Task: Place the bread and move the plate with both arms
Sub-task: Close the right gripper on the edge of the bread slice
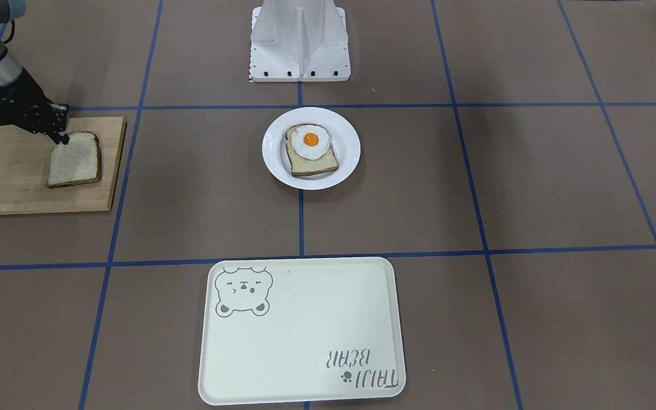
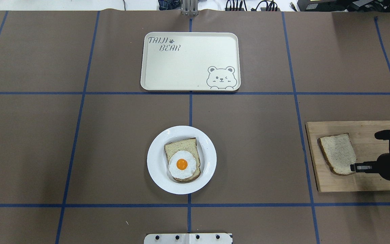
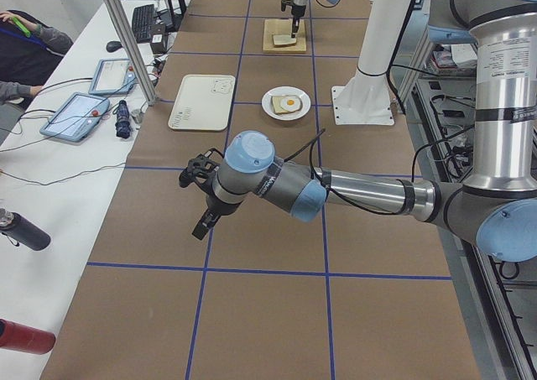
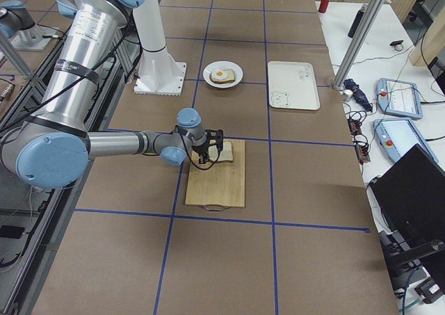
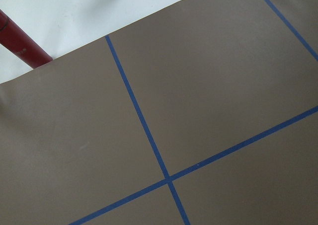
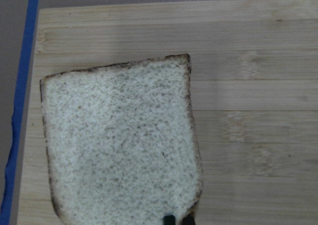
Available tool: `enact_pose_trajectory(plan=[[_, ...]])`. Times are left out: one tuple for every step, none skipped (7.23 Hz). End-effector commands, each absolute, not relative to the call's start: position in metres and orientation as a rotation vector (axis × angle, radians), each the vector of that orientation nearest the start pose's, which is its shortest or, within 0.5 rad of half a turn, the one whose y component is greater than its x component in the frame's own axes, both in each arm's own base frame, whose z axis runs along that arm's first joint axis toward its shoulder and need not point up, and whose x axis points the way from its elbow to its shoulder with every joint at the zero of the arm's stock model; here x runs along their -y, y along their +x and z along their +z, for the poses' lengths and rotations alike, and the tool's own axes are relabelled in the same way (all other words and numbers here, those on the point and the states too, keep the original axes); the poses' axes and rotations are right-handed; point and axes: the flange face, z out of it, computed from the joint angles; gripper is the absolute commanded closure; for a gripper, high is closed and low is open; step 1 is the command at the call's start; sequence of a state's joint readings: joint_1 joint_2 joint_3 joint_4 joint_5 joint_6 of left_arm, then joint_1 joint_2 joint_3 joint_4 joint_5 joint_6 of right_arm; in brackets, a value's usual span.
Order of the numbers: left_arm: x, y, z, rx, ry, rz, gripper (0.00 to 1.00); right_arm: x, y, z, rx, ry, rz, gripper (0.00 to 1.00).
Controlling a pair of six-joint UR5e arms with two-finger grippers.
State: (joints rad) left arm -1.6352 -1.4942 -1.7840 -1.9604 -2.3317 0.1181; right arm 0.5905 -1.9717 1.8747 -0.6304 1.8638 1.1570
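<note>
The plain bread (image 1: 76, 160) lies on a wooden cutting board (image 1: 3, 182) at the robot's right end of the table. My right gripper (image 1: 61, 136) is shut on the slice's near corner; in the right wrist view the two fingertips (image 6: 170, 219) pinch the bread (image 6: 119, 140) at its crust edge. The white plate (image 1: 348, 154) sits at the table's middle and holds a slice with a fried egg (image 1: 311, 149). My left gripper (image 3: 201, 229) shows only in the exterior left view, hovering above bare table far from the plate; I cannot tell whether it is open.
A cream tray with a bear drawing (image 1: 299, 341) lies beyond the plate, on the operators' side. The white base block (image 1: 299, 45) stands behind the plate. A red bottle (image 5: 20, 43) lies off the table's edge in the left wrist view.
</note>
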Motion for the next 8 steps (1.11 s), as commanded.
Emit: enact_pose_trajectory(plan=[[0.473,-0.095,0.545,-0.695,0.566,0.249,0.02,0.289,-0.242,0.580,0.866,0.164,0.040,1.00],[0.473,-0.095,0.545,-0.695,0.566,0.249,0.02,0.288,-0.241,0.581,0.866,0.164,0.040,1.00],[0.473,-0.095,0.544,-0.695,0.567,0.249,0.02,0.288,-0.239,0.580,0.867,0.161,0.041,1.00],[0.473,-0.095,0.544,-0.697,0.567,0.250,0.02,0.290,-0.235,0.578,0.876,0.159,0.047,1.00],[0.473,-0.095,0.544,-0.697,0.567,0.250,0.02,0.291,-0.225,0.573,0.910,0.160,0.052,1.00],[0.473,-0.095,0.544,-0.695,0.567,0.249,0.02,0.292,-0.204,0.567,0.988,0.148,0.053,1.00],[0.473,-0.095,0.544,-0.697,0.567,0.250,0.02,0.292,-0.181,0.564,1.065,0.137,0.048,1.00],[0.473,-0.095,0.544,-0.696,0.569,0.250,0.02,0.294,-0.164,0.565,1.112,0.138,0.040,1.00]])
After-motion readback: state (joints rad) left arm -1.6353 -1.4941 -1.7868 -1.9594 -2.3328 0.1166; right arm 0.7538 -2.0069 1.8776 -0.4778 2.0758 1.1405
